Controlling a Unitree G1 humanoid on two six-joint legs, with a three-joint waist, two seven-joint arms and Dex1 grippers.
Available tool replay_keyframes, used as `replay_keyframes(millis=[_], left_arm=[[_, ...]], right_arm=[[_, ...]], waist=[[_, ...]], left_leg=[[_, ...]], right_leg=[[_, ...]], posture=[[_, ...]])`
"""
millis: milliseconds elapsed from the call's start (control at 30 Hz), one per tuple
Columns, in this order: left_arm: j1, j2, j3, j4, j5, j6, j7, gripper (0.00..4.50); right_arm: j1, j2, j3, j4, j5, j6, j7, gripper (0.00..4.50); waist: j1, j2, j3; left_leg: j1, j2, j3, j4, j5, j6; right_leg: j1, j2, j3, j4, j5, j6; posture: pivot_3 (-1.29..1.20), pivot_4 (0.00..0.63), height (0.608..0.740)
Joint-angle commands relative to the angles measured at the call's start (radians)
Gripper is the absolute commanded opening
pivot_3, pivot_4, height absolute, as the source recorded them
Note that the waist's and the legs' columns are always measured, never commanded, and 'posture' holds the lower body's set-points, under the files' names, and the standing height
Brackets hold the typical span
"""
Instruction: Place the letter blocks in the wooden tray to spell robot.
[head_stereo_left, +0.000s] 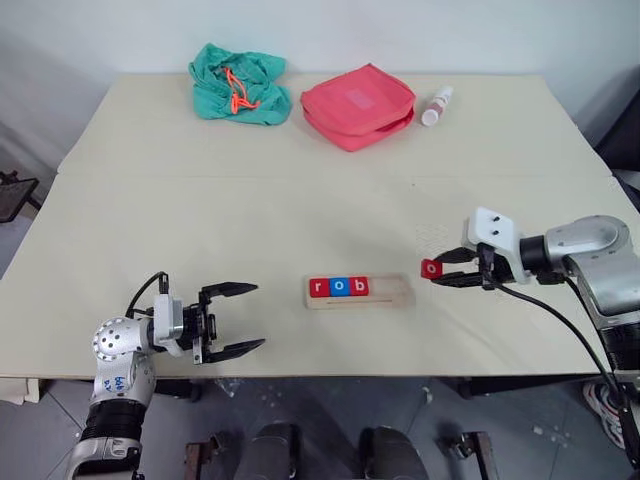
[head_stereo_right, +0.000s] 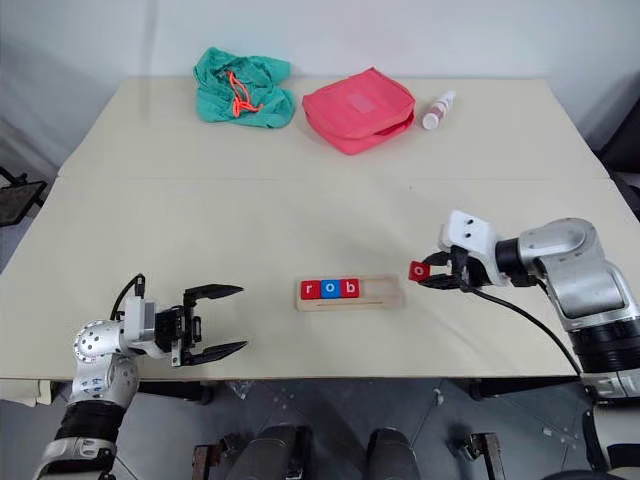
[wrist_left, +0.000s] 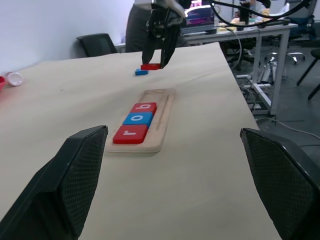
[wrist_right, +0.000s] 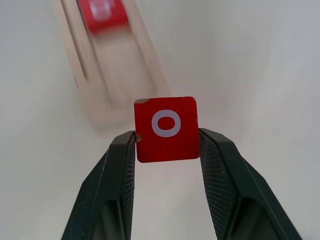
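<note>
Left gripper (head_stereo_left: 232, 319): I have it parked low near the table's near edge, well to the left of the tray, pointing toward it with its fingers spread wide and nothing between them. I judge it is held out of the way so the other arm has the tray to itself.

Wooden tray (head_stereo_left: 392, 293): it lies lengthwise across the near middle of the table (head_stereo_left: 300, 200). Its left part is filled and the right part of the groove is bare, which is where I reckon the last two letters belong.

Blocks in the tray: red r block (head_stereo_left: 319, 288), blue o block (head_stereo_left: 339, 287) and red b block (head_stereo_left: 358, 286) sit side by side, touching, reading "rob" from the left end.

Red o block (wrist_right: 166, 129): lifted off the table just right of the tray, letter face up toward the wrist camera.

Right gripper (head_stereo_left: 434, 270): its two fingers are clamped on the red o block's opposite edges, leaving the face clear; it points at the tray's open end, so I take this as the carry toward the fourth slot.

Blue block (wrist_left: 141, 72): a small blue tile rests on the table beside the right gripper; I cannot read its letter, but I judge it is the t.

Far edge: green cloth (head_stereo_left: 240, 83), red pouch (head_stereo_left: 358, 105), small bottle (head_stereo_left: 437, 105), all well apart from the work.
</note>
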Motion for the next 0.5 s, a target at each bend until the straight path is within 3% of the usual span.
replay_keyframes(millis=[33, 500], left_arm=[[-0.012, -0.005, 0.003, 0.008, -0.004, -0.014, -0.013, 4.50], [0.015, 0.010, 0.013, -0.018, -0.012, -0.019, -0.022, 4.50]], right_arm=[[-0.034, 0.021, 0.006, -0.072, 0.031, 0.069, -0.013, 1.46], [-0.116, 0.143, 0.160, -0.050, -0.013, 0.073, -0.015, 1.46]], waist=[[0.001, 0.000, 0.000], [-0.003, 0.000, 0.000]], left_leg=[[0.000, 0.000, 0.000, 0.000, 0.000, 0.000], [-0.001, -0.001, -0.001, 0.000, 0.000, 0.000]], right_leg=[[0.000, 0.000, 0.000, 0.000, 0.000, 0.000], [-0.001, 0.000, 0.000, 0.001, 0.000, 0.000]], posture=[[0.00, 0.150, 0.740], [0.00, 0.150, 0.740]])
